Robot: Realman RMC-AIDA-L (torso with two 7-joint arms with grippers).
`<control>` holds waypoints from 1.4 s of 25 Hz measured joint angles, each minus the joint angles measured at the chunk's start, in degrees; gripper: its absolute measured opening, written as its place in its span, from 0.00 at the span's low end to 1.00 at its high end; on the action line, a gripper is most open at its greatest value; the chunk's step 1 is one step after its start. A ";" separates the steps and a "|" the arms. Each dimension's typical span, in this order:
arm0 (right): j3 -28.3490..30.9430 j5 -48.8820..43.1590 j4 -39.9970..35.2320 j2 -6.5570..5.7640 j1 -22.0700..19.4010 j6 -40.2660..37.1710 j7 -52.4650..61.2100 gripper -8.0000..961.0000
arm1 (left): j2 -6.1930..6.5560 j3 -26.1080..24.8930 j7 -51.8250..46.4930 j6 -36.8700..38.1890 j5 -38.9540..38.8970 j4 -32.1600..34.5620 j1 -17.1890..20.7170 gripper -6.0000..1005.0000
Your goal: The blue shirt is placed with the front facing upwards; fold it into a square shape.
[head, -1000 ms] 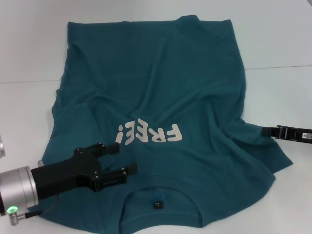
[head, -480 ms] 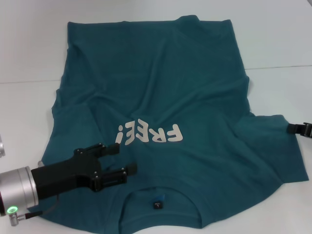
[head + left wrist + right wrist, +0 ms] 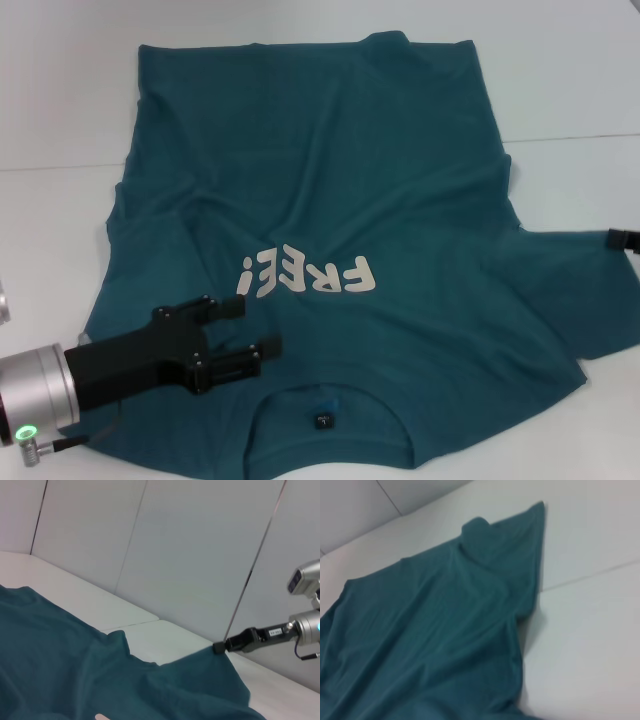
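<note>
The shirt lay spread face up on the white table, its collar and dark neck label nearest the robot and the hem at the far side. The off-white "FREE!" lettering sat across the chest, wrinkles running through the cloth around it.

The left gripper hovered over the shirt's near left part, pointing toward the middle, with the lettering just beyond its tips and the neck label near on its inner side. Its two black fingers stood a moderate way apart, with nothing between them.

The right gripper showed only as a dark tip at the right edge of the head view, touching the outer end of the shirt's right sleeve, which was drawn out flat toward it. In the left wrist view, that gripper met the sleeve's corner, lifted to a point; its tips looked closed on the cloth. The right wrist view showed the shirt stretching away from that hand over the table.
</note>
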 joint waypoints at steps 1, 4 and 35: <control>-0.02 0.00 -0.24 -0.15 0.24 -0.02 0.00 0.02 | 0.00 -0.08 -0.02 0.00 0.00 0.00 0.00 0.82; -0.32 -0.01 -0.53 -0.72 1.15 -0.15 0.00 0.02 | 0.00 -0.24 -0.27 0.00 -0.20 -0.18 0.00 0.82; -3.90 -0.62 -2.25 -2.90 6.48 -2.64 -0.78 0.03 | 0.00 -0.39 -0.63 -0.18 -2.19 -2.12 0.00 0.82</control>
